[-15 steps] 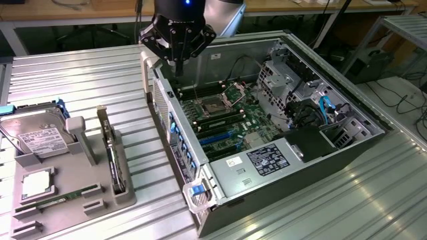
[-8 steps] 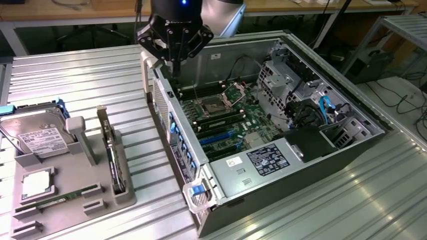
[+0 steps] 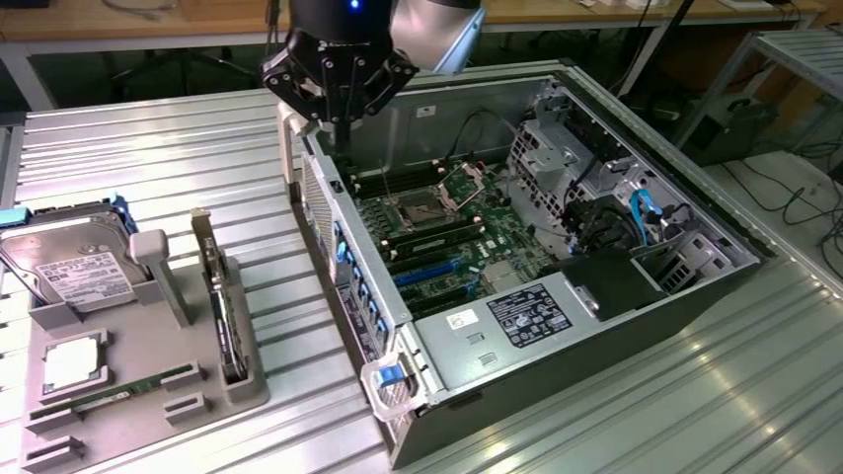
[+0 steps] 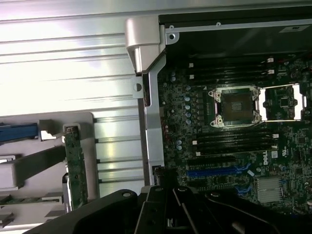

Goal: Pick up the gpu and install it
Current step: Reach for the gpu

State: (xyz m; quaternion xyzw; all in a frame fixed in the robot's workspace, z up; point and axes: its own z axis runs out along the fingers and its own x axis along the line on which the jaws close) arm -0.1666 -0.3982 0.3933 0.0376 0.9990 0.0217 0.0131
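Observation:
The gpu is a thin dark card standing on its long edge in a slot of the grey holder on the exterior view's left, silver bracket at its far end. In the wrist view the gpu shows edge-on, its green board face visible. My gripper hangs above the back corner of the open computer case, well away from the card. Its fingers point down, shut, with nothing between them. The gripper's dark linkages sit over the case wall. Blue expansion slots lie bare on the motherboard.
In the grey holder a silver hard drive leans, with a processor chip and a green memory stick beside it. The case's metal wall stands between holder and motherboard. Cables and a drive cage crowd the case's far side.

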